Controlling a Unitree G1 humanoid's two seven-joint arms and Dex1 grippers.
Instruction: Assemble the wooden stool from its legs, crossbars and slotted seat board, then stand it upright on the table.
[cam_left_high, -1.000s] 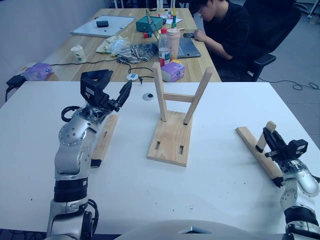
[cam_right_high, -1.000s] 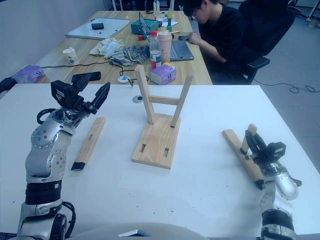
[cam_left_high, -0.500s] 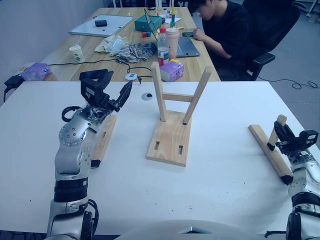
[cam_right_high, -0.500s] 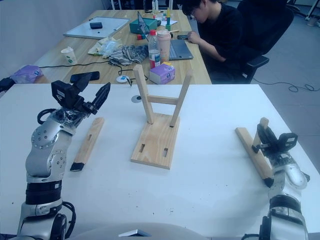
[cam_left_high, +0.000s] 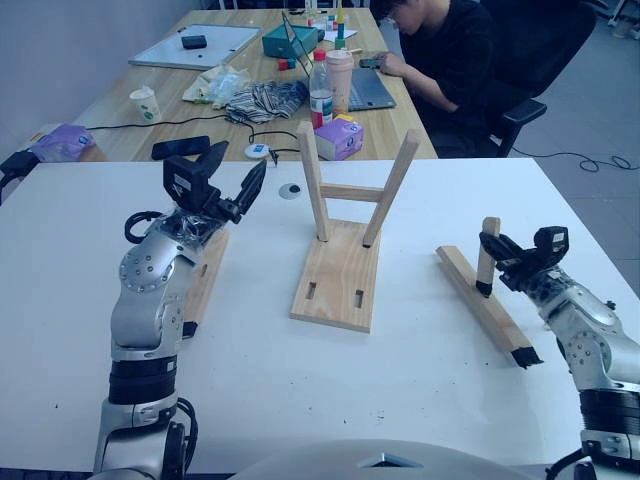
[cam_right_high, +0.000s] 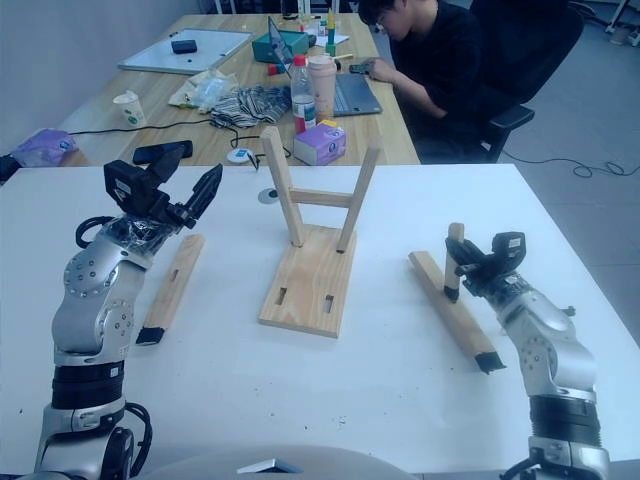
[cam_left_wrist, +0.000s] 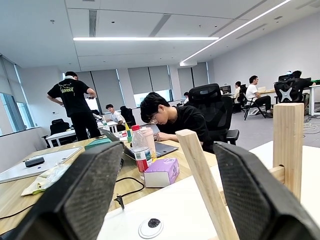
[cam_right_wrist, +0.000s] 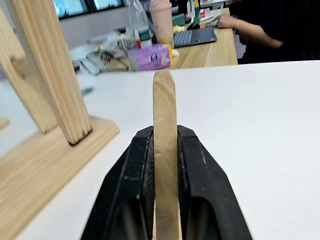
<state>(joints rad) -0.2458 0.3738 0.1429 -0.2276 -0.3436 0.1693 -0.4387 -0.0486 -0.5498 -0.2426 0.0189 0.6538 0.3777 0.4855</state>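
Halfway built: two legs seated, right claw clamped on a crossbar

Roughly in the middle of the white desk (cam_left_high: 300, 400) the slotted seat board (cam_left_high: 335, 275) lies flat. Two legs (cam_left_high: 314, 190) stand up from its far end, leaning slightly apart toward their tops. A crossbar (cam_left_high: 352, 193) joins them about halfway up. Nearer the robot, two slots (cam_left_high: 312, 290) in the board are unfilled.

To the right of the board, well apart from it, a second leg (cam_left_high: 487, 308) lies slanted across the desk, its dark-capped end pointing toward the robot. A short crossbar (cam_left_high: 489, 240) rises from it near the middle. The right claw (cam_left_high: 487, 265) is clamped on this short crossbar. The right wrist view shows both black fingers (cam_right_wrist: 132, 165) pressed flat against the sides of the wood, with the stick's tip poking out past them.

On the left, a loose leg (cam_right_high: 172, 285) lies flat on the desk, slot facing up, with a dark cap at its near end. The left claw (cam_right_high: 185, 172) hangs in the air above its far end, fingers spread wide with nothing between them, pointed to the left of the standing legs.

Behind the white desk is a wooden desk (cam_left_high: 400, 135) carrying a bottle (cam_left_high: 321, 90) and a purple box (cam_left_high: 341, 139), among other clutter.
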